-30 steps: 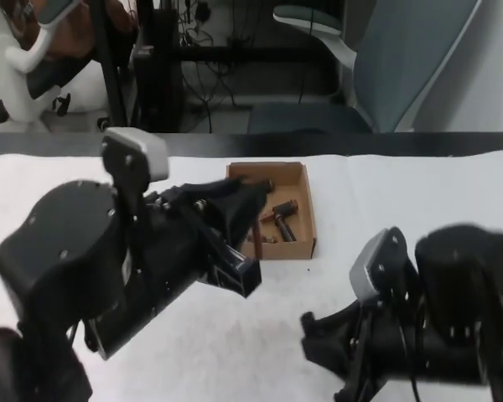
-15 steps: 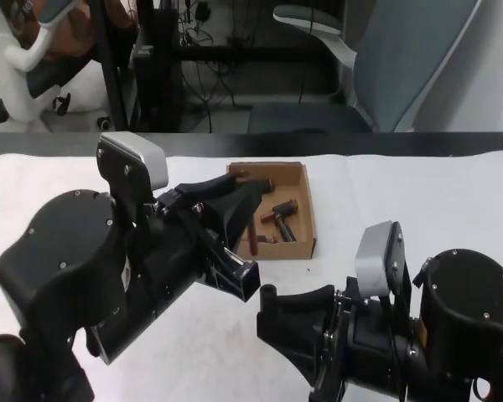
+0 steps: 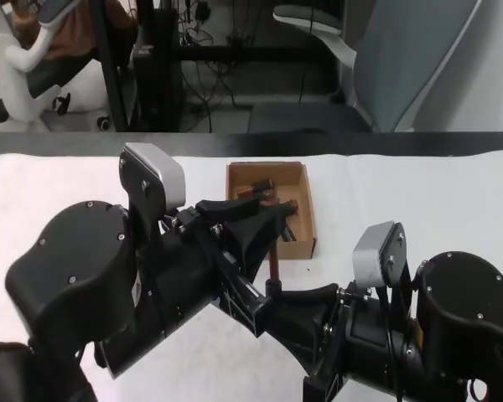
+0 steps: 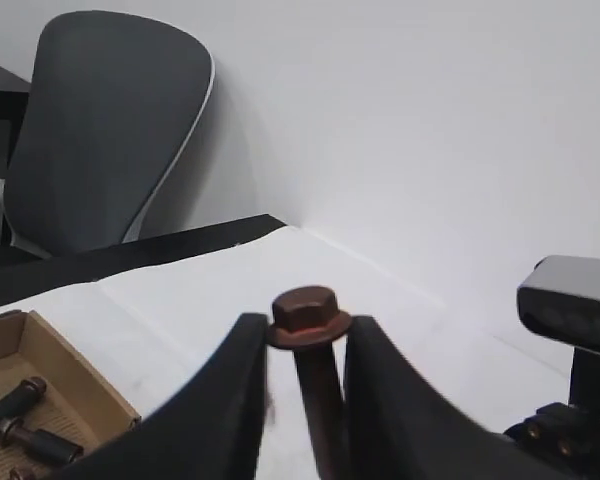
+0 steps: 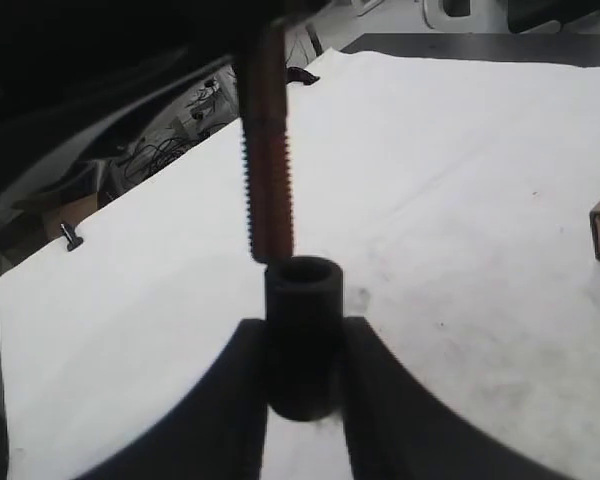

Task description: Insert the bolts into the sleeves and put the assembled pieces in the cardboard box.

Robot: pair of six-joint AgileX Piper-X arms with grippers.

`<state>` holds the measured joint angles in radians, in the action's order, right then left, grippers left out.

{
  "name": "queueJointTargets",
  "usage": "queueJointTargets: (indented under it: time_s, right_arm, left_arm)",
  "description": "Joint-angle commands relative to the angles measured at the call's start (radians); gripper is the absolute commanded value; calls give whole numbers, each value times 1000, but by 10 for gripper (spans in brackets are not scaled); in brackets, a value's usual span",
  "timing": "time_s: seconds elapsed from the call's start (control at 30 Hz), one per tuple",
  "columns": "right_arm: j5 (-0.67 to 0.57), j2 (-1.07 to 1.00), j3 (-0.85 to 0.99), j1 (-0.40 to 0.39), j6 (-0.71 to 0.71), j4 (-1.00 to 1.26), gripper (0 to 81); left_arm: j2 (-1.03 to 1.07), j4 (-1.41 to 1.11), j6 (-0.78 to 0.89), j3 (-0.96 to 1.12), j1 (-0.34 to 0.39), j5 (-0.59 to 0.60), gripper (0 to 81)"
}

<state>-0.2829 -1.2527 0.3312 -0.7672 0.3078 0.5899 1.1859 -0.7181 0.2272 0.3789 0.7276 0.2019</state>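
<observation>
The bolt (image 4: 308, 312) is showing a rust-brown, dull metal surface, with a six-sided head flaring into a round flange and a straight shank hanging down from it. The left gripper (image 4: 305, 335) is pinching that shank just under the flange, its smooth black fingers (image 4: 230, 400) curving in on either side and the head sitting above their tips. In the right wrist view the lower shank is showing fine threads along its edge.

The sleeve (image 5: 301, 350) is looking like a short, matte black tube with a round open bore at the top. The right gripper (image 5: 302, 330) is clamping it upright, with one black finger (image 5: 372, 400) pressing on each side of its wall. The bolt is hanging upright directly over it, above the white cloth (image 3: 419, 201) in front of the box, with the threaded tip arriving at the sleeve's mouth, a little toward one side of the rim. Whether tip and rim are touching I cannot tell.

The cardboard box (image 3: 300, 180) is lying open-topped on the cloth beyond the two grippers, plain brown with low walls. Several assembled pieces (image 4: 20, 398) are lying inside it on their sides, each a brown bolt running through a dark sleeve. The cloth is looking softly textured, with a few small dark specks.
</observation>
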Motion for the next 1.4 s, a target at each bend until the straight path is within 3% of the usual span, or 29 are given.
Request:
queueJointTargets:
  time_s: [0.0, 0.5, 0.73, 0.8, 0.87, 0.97, 1.0, 1.2, 1.37]
  right_arm:
    - [-1, 0, 10, 0, 8, 14, 6]
    - [-45, 3, 10, 0, 22, 40, 6]
    - [54, 5, 22, 30, 23, 57, 6]
    - [54, 5, 40, 43, 23, 54, 6]
    - [54, 5, 60, 56, 19, 45, 6]
    - [54, 5, 105, 73, -51, -62, 6]
    - [57, 5, 125, 78, -86, -124, 6]
    - [234, -23, 261, 134, -215, -443, 6]
    - [245, -96, 389, 240, -244, -554, 6]
  left_arm:
    - [-3, -9, -12, 1, 4, 3, 17]
    - [-3, 48, -56, 1, 4, 3, 17]
    - [-3, 99, -52, 1, 4, 69, 0]
    - [-3, 136, -52, 1, 4, 86, 84]
    - [-3, 145, -52, 0, 4, 107, 238]
    - [-3, 126, -56, 0, 4, 117, 626]
    - [-3, 109, -56, 0, 4, 117, 700]
    - [-13, 93, -51, 0, 4, 117, 700]
    - [-84, 157, -49, -2, 4, 138, 700]
